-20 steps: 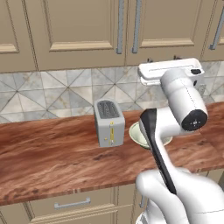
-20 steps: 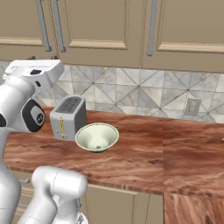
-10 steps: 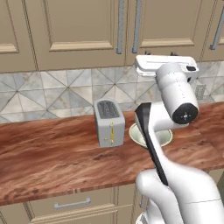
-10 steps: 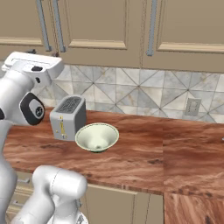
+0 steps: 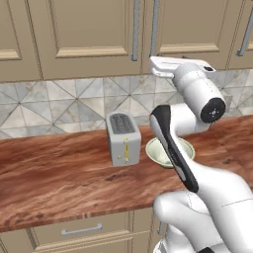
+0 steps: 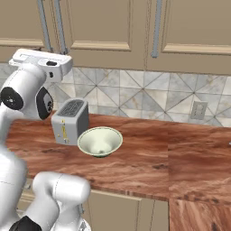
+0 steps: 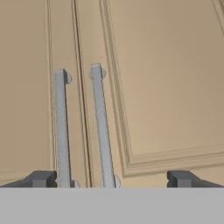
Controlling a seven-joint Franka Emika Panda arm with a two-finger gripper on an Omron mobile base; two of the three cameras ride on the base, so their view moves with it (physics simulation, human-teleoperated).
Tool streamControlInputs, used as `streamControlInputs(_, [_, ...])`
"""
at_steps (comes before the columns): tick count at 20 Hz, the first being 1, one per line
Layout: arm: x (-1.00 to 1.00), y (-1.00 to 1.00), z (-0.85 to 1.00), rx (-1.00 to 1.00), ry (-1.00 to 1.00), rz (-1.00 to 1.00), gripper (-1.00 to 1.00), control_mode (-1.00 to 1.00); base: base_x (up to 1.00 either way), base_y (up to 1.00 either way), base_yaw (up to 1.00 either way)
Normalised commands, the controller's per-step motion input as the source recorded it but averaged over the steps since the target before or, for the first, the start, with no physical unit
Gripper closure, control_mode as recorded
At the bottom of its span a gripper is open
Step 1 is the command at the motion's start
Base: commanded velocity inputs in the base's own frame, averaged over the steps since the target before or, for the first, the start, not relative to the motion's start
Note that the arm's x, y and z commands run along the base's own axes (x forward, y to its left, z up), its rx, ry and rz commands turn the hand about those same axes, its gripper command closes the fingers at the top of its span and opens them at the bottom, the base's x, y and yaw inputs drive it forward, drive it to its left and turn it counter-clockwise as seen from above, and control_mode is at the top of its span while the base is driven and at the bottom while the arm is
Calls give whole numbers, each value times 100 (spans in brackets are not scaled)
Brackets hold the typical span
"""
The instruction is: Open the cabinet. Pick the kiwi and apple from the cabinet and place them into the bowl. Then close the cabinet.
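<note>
gripper: the gripper (image 7: 111, 179) is spread wide and holds nothing; it faces the cabinet doors, with both bar handles standing between its two tips.
handles: the right door's handle (image 7: 101, 127) and the left door's handle (image 7: 61, 129) run side by side at the seam; neither is touched yet, as far as I can tell.
cabinet: the cabinet (image 5: 148, 29) has both doors flat and closed, so step one is not done.
kiwi and apple: judged to be behind the closed doors; neither can be seen.
bowl: the bowl (image 6: 100, 141) sits on the counter (image 6: 171, 153) just beside the toaster (image 6: 69, 121), with nothing in it.
left to do: open a door, move both fruits into the bowl, close the door; the whole task remains.
</note>
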Motion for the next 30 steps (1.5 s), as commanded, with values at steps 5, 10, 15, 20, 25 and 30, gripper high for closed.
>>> streamControlInputs(5, [59,0,0,0,1,2,-100,-100,0,0,0])
streamControlInputs(10, [67,8,0,0,1,0,-100,-100,0,0,0])
streamControlInputs(15, [37,36,0,0,0,1,-100,-100,0,0,0])
streamControlInputs(20, [35,12,0,0,2,0,-100,-100,0,0,0])
streamControlInputs(25, [64,0,0,0,9,-3,-100,-100,0,0,0])
streamControlInputs(30, [84,0,0,0,10,-1,-100,-100,0,0,0])
